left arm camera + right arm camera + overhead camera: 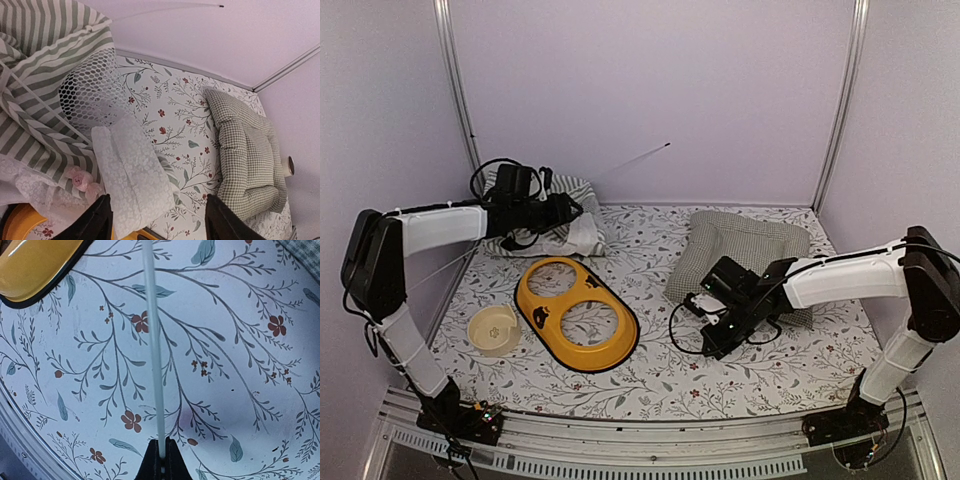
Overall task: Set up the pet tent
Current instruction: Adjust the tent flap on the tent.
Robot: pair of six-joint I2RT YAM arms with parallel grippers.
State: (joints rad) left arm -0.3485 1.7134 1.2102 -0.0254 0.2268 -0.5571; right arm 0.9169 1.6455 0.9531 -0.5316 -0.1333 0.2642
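Pole (154, 340) pinched in right tool (163, 452), tent (582, 232) apart

The pet tent (560, 215) fills the far-left corner of the tabletop (650, 375). The left tool (572, 208) hangs over it with jaws apart, and a raised pole (635, 160) juts up toward the back wall. The cushion (745, 250) blocks the far-right part. Between tent and cushion a bare lane runs from the far edge to the middle. The yellow feeder (575, 312) lies slantwise left of centre. The cream bowl (494, 330) sits just beside it near the left edge, leaving only a narrow gap. The right tool (162, 460), pinching a thin white pole (154, 340), sits low with its arm just before the cushion. The strip along the near edge is bare.
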